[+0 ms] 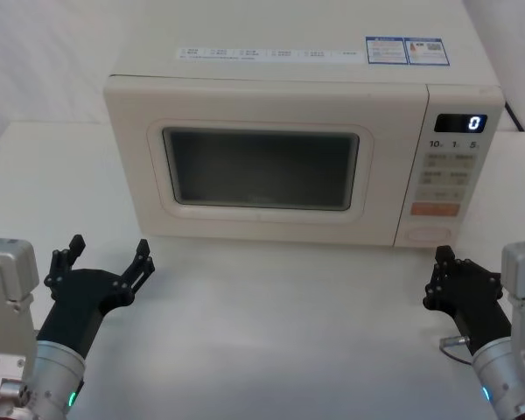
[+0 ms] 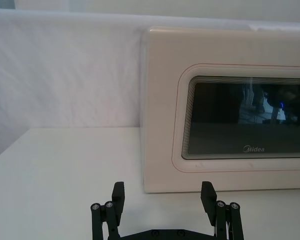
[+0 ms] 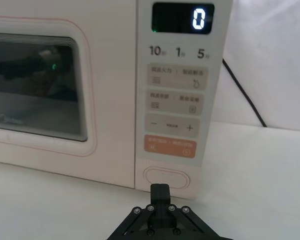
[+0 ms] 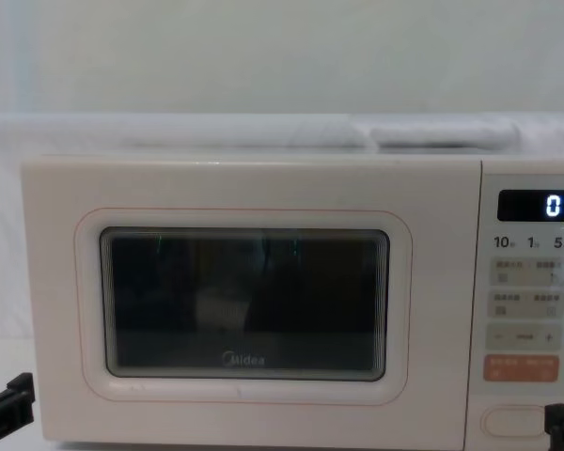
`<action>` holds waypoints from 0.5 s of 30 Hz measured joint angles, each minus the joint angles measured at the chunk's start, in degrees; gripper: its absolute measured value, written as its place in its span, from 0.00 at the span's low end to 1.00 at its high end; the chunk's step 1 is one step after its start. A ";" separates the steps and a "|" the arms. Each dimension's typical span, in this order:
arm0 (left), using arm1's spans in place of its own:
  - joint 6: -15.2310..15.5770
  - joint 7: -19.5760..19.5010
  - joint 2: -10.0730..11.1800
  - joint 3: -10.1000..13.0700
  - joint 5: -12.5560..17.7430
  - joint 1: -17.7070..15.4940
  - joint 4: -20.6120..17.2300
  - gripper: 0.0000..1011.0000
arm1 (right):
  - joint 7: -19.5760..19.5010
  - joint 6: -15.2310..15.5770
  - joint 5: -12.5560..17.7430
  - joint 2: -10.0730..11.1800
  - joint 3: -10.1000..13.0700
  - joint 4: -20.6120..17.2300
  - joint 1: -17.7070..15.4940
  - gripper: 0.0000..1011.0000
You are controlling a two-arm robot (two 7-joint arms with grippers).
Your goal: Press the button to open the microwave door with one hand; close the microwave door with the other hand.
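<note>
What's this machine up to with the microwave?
A two-armed robot faces a cream microwave whose door is shut flush, with the display reading 0. Nothing is being touched yet. The right gripper, fingers closed together, is lined up just in front of the wide pill-shaped button at the bottom of the control panel, apparently about to press it. The left gripper sits open above the table, in front of the door's left side.

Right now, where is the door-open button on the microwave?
The button sits at the bottom of the control panel on the microwave's right, just under the orange key, with the right tool hovering just in front of it.
</note>
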 joint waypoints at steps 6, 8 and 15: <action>0.00 0.00 0.00 0.00 0.00 0.00 0.00 0.99 | 1.46 0.71 0.71 -1.66 1.23 2.84 1.93 0.00; 0.00 0.00 0.00 0.00 0.00 0.00 0.00 0.99 | 2.10 1.02 1.02 -2.26 1.69 3.86 2.66 0.00; 0.00 0.00 0.00 0.00 0.00 0.00 0.00 0.99 | 3.19 1.84 1.43 -3.75 3.05 6.86 4.87 0.00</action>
